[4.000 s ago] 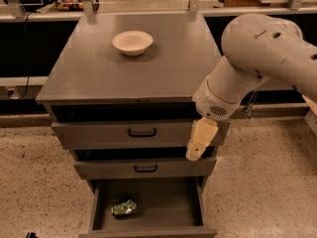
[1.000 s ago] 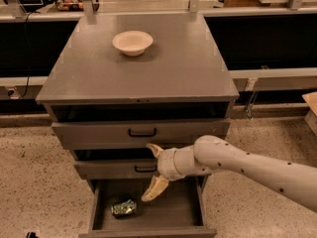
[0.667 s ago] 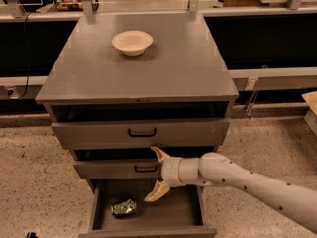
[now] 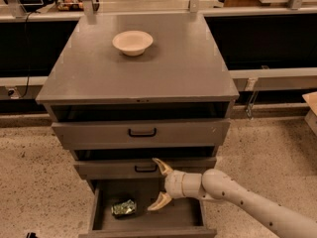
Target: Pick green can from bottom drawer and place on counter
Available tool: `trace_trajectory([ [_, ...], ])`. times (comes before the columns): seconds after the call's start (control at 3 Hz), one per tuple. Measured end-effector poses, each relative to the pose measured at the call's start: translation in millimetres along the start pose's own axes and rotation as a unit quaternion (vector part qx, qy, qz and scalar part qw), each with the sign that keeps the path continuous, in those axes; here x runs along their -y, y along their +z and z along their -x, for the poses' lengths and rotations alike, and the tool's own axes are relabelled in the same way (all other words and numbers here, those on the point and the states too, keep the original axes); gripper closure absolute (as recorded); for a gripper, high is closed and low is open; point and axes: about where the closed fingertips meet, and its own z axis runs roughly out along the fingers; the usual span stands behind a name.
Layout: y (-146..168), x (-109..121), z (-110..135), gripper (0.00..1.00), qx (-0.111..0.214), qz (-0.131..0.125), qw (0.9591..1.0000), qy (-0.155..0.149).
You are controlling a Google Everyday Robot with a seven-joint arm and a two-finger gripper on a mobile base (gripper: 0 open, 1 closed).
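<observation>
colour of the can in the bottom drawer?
Green and silver can, camera view. Gripper, fingers open, hovers beside it over the bottom drawer.

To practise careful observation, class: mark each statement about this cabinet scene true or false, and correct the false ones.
1. The green can lies in the open bottom drawer. True.
2. The hand is shut on the can. False: it is open, over the bottom drawer, beside the can and apart from it.
3. A bowl stands on the counter. True.
4. The top drawer has no handle. False: it has a black handle.
</observation>
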Motion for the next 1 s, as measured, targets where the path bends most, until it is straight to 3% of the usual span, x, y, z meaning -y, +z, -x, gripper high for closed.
trace_trajectory([
  [0.33, 0, 0, 0, 0.00, 0.000, 0.000, 1.0000, 0.000],
  [0.67, 21, -8, -27, 0.02, 0.006, 0.031, 0.9994, 0.012],
  [1.0, 29, -12, -52, 0.24, 0.021, 0.027, 0.9993, 0.018],
])
